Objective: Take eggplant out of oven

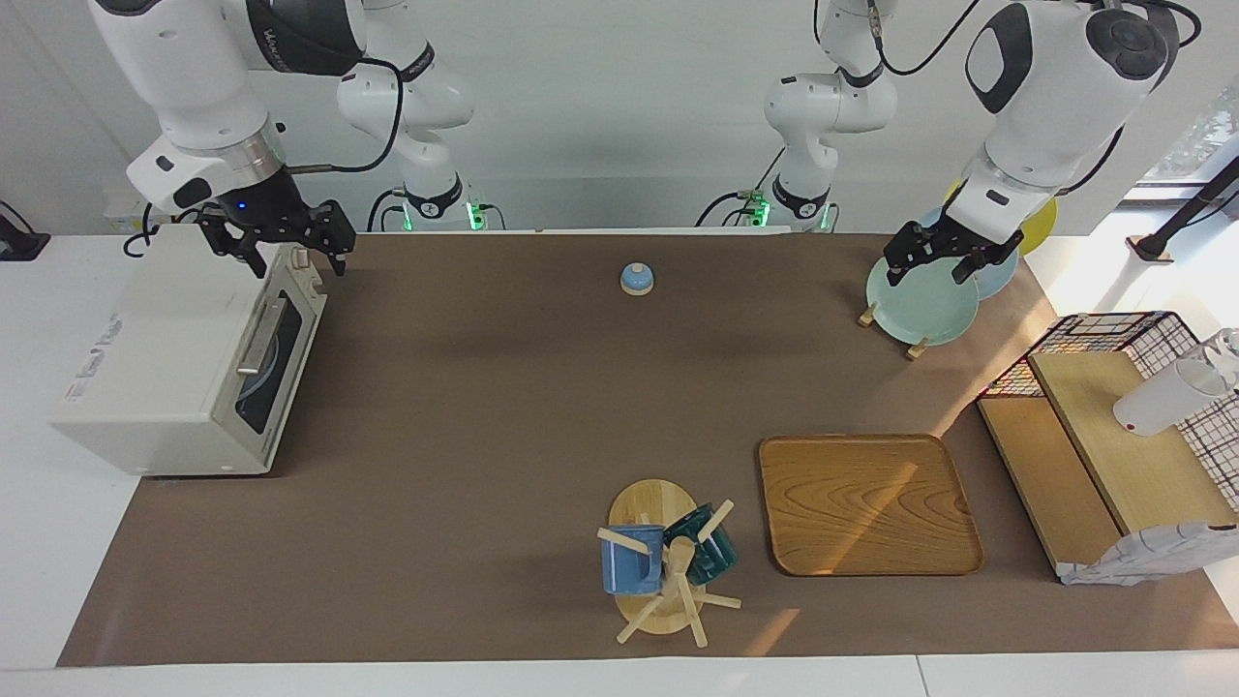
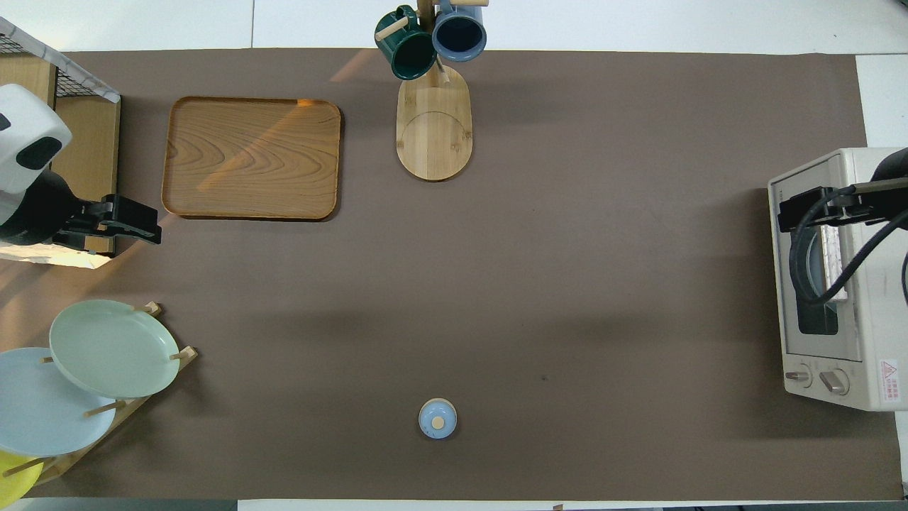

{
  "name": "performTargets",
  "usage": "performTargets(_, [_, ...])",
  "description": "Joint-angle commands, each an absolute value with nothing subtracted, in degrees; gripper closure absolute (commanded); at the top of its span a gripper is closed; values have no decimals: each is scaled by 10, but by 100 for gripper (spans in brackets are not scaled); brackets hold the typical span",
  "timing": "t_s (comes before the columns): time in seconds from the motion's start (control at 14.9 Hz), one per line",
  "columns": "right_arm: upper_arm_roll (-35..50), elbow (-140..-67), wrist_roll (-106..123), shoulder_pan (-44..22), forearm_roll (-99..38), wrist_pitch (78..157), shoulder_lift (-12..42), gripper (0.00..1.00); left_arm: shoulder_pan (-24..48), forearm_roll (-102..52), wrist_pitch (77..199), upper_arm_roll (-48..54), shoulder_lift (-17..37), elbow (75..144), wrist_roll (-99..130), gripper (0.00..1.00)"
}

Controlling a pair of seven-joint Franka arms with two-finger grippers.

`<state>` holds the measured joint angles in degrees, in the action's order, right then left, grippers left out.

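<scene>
At the right arm's end, cream-white boxy oven (image 1: 184,373), dark glass door shut.

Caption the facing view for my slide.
Right gripper open above the closed oven; left gripper waits beside the plates.

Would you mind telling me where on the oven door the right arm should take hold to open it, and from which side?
Probably the metal bar handle on the oven door. It stands off the dark glass and runs along the door, so jaws can close across the bar. Come from in front of the door; the right gripper is over the oven's end away from the knobs. The door appears closed.
</scene>
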<state>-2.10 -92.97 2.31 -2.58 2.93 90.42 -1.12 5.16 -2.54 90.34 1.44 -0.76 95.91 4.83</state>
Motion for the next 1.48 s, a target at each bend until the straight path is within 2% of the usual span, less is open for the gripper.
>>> performTargets(0.0, [-23,-934,13,-24,12,915,-18,0,45,-26,905,19,-16,967,49,0])
performTargets(0.54, [-22,-942,19,-26,20,907,-22,0,45,-26,905,19,-16,967,49,0])
performTargets(0.6, [-22,-943,21,-25,20,906,-23,27,45,-26,905,19,-16,967,49,0])
performTargets(0.74, [-23,-951,21,-25,21,911,-25,88,45,-26,905,19,-16,967,49,0])
performTargets(0.81, [-23,-962,28,-23,21,915,-30,99,45,-26,905,19,-16,967,49,0])
performTargets(1.01, [-24,-997,99,8,22,939,-44,100,45,-26,905,19,-16,967,49,0])
performTargets(1.41, [-25,-1091,-38,11,139,1020,-51,100,45,-26,905,19,-16,967,49,0])
